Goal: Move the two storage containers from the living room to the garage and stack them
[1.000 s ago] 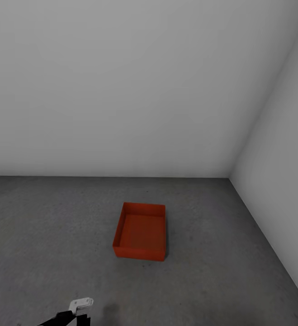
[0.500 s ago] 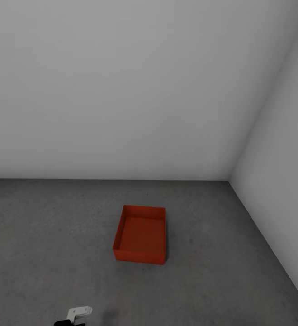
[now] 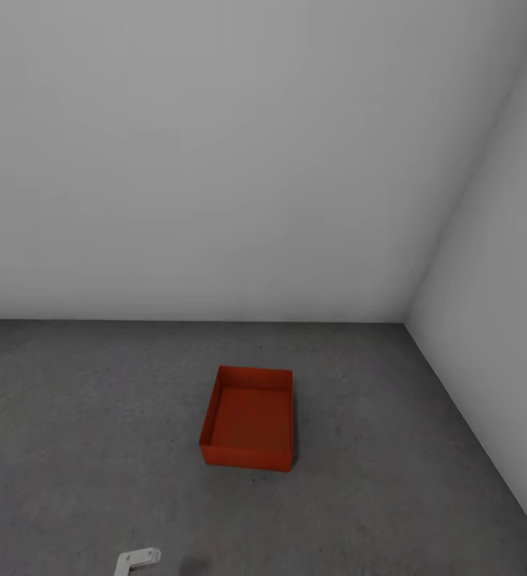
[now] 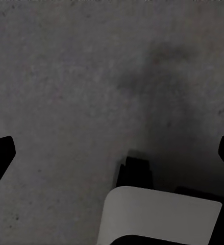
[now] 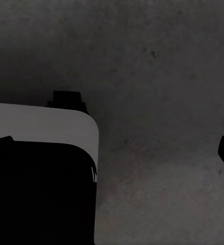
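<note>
Low at your left in the head view, a white bracket-shaped arm part (image 3: 137, 559) peeks above the frame's bottom edge. Your left gripper (image 4: 112, 148) points down at the dark grey, speckled concrete floor (image 3: 71, 448), its black fingertips spread to opposite edges of the wrist view with nothing between them. Ahead and right of that bracket sits the red-orange rectangular lidless plastic bin (image 3: 248, 428), empty, flat on the floor near the white-walled corner (image 3: 407, 312), long axis running away from you; the left arm looks nearer. Your right gripper (image 5: 112, 145) also faces floor, fingertips likewise wide apart. Against a second ago, the bracket sits lower and the bin slightly lower in frame, suggesting the head tilted.
</note>
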You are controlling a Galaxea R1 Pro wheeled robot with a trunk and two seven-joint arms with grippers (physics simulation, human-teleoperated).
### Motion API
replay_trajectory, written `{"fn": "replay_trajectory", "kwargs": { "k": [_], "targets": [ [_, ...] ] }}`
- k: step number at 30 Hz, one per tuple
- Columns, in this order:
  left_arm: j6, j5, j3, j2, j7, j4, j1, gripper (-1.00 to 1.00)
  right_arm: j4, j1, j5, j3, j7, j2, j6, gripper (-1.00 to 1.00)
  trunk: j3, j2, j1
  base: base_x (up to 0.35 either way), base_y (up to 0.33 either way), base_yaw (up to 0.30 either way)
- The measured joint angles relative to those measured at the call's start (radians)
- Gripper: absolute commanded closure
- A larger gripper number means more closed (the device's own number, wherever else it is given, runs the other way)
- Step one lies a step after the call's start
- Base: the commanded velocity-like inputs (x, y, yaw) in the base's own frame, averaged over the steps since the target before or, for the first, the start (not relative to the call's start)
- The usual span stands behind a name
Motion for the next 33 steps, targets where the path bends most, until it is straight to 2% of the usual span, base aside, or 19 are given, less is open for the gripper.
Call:
{"fn": "replay_trajectory", "kwargs": {
  "k": [17,33],
  "targets": [
    [0.011,-0.001,0.000,-0.010,-0.001,0.000,0.001,-1.00,-0.001,0.000,0.000,-0.001,0.015,-0.004,0.000,-1.00,0.000,0.000,0.000,0.000,0.000,0.000],
    [0.012,-0.001,0.000,-0.014,-0.002,0.000,0.002,-1.00,0.000,0.000,-0.001,-0.001,0.015,-0.007,0.000,-1.00,0.050,0.112,-0.061,0.000,0.000,0.000]
  ]
}}
